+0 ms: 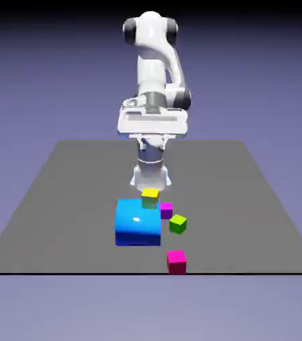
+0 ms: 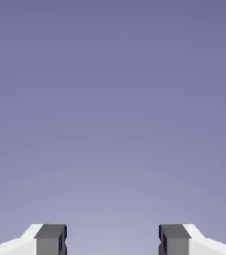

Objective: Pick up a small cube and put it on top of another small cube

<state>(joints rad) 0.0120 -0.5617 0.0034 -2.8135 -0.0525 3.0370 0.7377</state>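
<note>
Exterior view: the gripper [image 1: 153, 144] is held empty and spread, probably so that the violet cube [image 1: 167, 210] beside the blue cylinder [image 1: 138, 224] can be approached.

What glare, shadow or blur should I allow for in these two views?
Exterior view: bright highlight on the big blue cylinder, shading washed out on the white arm, backdrop darkening to black at the top; hand view: no glare, only smooth backdrop, fingertips slightly jagged-edged.
</note>
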